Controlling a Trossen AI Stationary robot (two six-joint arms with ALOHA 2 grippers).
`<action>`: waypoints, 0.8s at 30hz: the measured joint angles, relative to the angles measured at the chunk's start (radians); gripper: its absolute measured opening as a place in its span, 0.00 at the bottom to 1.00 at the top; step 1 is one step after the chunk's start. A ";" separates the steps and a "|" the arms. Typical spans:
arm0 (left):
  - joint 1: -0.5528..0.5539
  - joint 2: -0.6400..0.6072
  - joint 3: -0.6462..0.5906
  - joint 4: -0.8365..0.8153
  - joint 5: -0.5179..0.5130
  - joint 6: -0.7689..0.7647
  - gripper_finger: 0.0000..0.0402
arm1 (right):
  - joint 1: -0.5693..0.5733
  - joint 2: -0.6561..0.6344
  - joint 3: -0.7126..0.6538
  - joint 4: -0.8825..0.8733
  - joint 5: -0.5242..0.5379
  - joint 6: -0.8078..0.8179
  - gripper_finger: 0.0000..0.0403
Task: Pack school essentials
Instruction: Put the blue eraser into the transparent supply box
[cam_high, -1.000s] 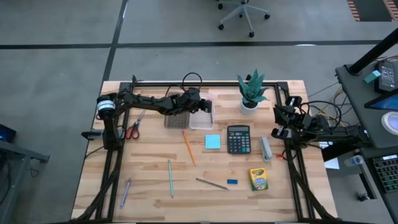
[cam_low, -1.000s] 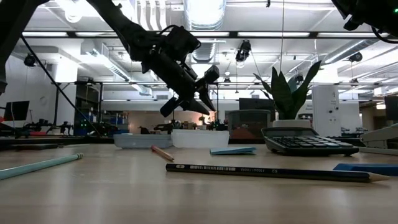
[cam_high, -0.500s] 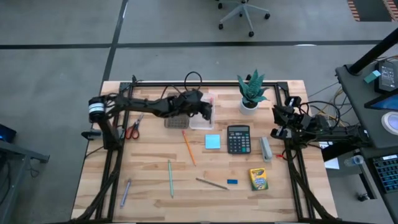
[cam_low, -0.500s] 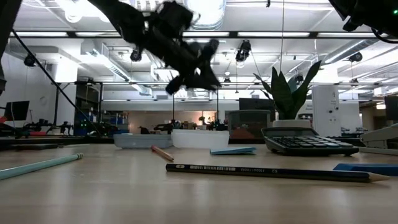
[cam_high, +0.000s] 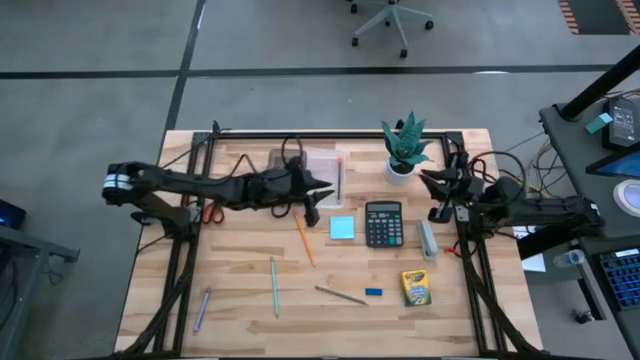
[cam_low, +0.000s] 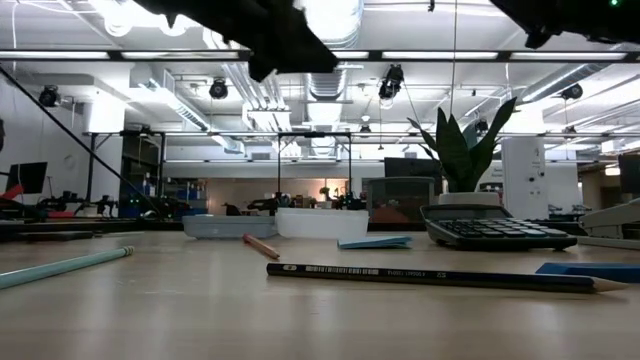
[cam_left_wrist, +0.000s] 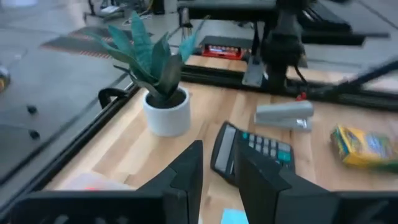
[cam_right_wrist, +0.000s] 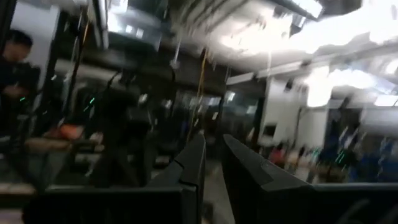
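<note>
My left gripper (cam_high: 312, 203) hangs narrow and empty just left of the sticky pad (cam_high: 342, 228), the orange pencil (cam_high: 303, 238) nearer me; a careless descent could scatter both.

Low view: left arm (cam_low: 255, 30) cut off by the top edge, only a dark underside shows, its gripper a dark shape there. Right arm (cam_low: 570, 15) likewise clipped at the top corner.

Left wrist view: crayon box (cam_left_wrist: 365, 146) blurred and cut by the picture's edge. Sticky pad (cam_left_wrist: 235, 217) only a sliver at the edge.

Right wrist view: heavily blurred; table not visible, room shapes unreadable. A person (cam_right_wrist: 12, 68) at the edge, partly cut off.

High view: left arm covers part of the clear tray (cam_high: 322, 165); red-handled scissors (cam_high: 210, 212) mostly under the arm. Blue eraser (cam_high: 373, 292) too small for detail. Thin grey item (cam_high: 340, 295) is probably a pencil.
</note>
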 joint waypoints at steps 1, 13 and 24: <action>-0.006 -0.016 -0.023 0.026 0.000 0.024 0.18 | 0.000 0.017 0.031 -0.052 -0.003 0.022 0.11; -0.013 -0.191 -0.273 0.334 0.001 0.337 0.18 | 0.053 0.258 0.341 -0.542 -0.157 0.391 0.11; -0.035 -0.312 -0.347 0.346 0.004 0.366 0.18 | 0.185 0.543 0.572 -0.694 -0.161 0.565 0.11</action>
